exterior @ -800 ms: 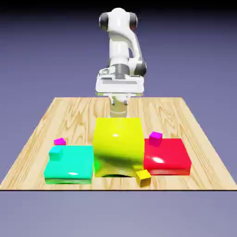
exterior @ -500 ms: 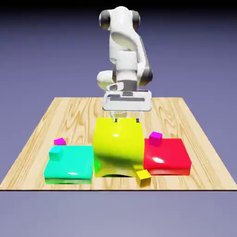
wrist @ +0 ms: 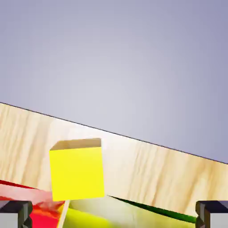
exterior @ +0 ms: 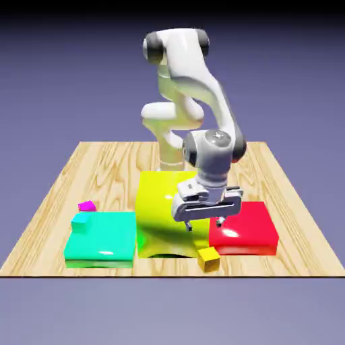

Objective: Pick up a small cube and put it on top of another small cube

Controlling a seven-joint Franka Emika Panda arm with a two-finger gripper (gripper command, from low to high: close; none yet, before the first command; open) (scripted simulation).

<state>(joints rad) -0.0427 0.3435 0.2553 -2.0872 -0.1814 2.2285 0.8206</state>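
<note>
The small cube (exterior: 209, 258), tiny and glossy yellow, rests on the table by the front edge, just in front of where the big yellow block (exterior: 165, 212) meets the red block (exterior: 246, 230). My gripper (exterior: 204, 223) hangs open above it, over the seam of those two blocks, with nothing between its fingers. In the hand view the small cube (wrist: 76, 173) lies ahead and left of centre, apart from both fingertips (wrist: 15, 213), with my gripper (wrist: 114, 219) standing wide. A small cyan cube (exterior: 80, 223) sits on the teal block, and a small magenta cube (exterior: 87, 206) lies behind it.
A flat teal block (exterior: 101, 237) fills the exterior view's left, with the tall yellow block in the middle and the flat red one on the right. The wooden table (exterior: 283, 195) ends just in front of the small yellow cube. The red block (wrist: 26, 205) shows at the hand view's lower left.
The arm has swung forward and down, from behind the big yellow block to above its front right corner. The hand now covers the magenta cube that showed on the red block.
</note>
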